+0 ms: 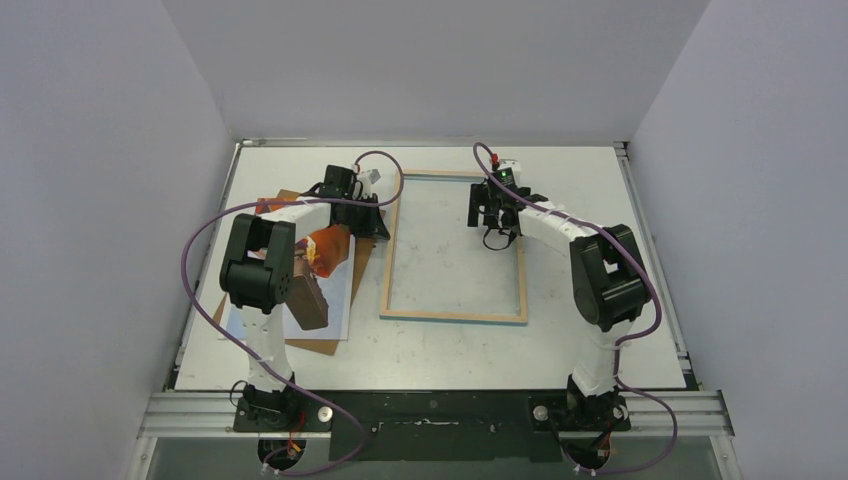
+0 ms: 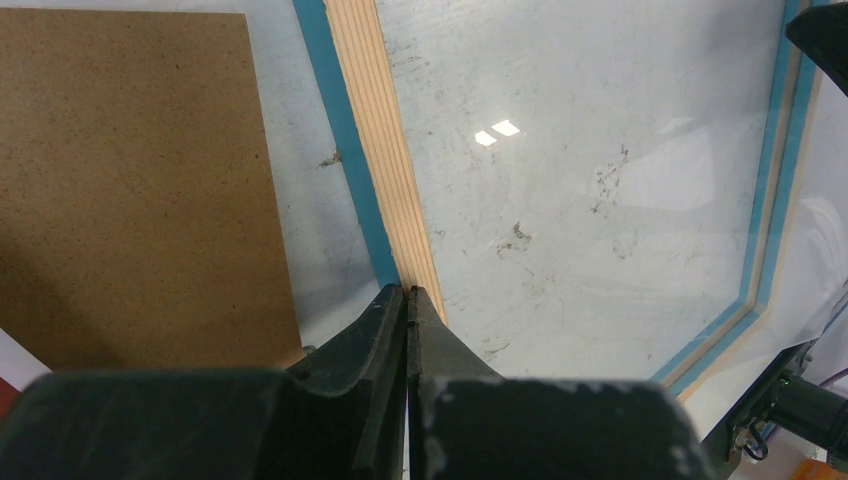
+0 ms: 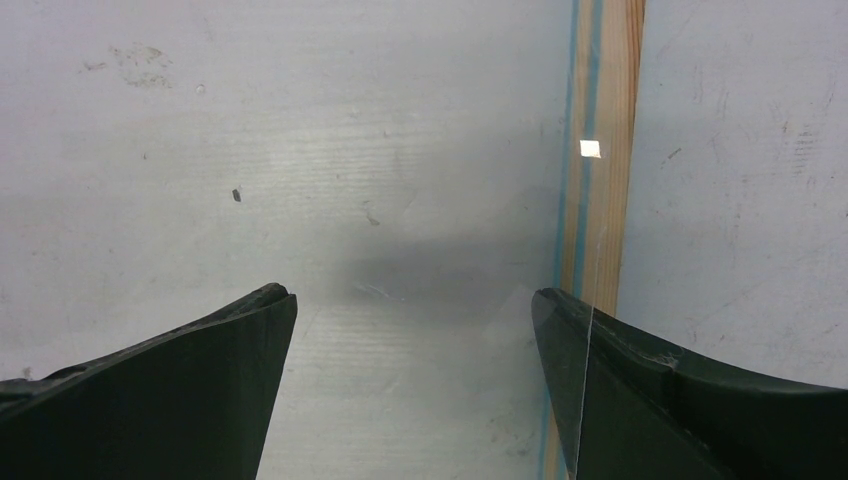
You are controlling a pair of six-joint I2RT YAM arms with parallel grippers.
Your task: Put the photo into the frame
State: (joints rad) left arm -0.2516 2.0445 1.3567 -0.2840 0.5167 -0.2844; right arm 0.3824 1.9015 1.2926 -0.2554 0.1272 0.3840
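While the frame (image 1: 455, 316) lies wooden side up at the middle of the surface (image 1: 600, 340), we list the rest around it. Left pincer (image 2: 408, 292): pressed together, gripping nothing, tips at the frame's left rail. Right pincer (image 3: 412, 295): spread wide, empty, over the frame's far right part, the right rail passing beneath its right finger. Photo (image 1: 335, 285): left of the frame, nearer than the left pincer and not gripped, resting on a brown board (image 2: 130, 180), partly hidden by the left arm.

Plain brown backing board (image 2: 130, 180) flat on the scuffed white table (image 1: 600, 340)
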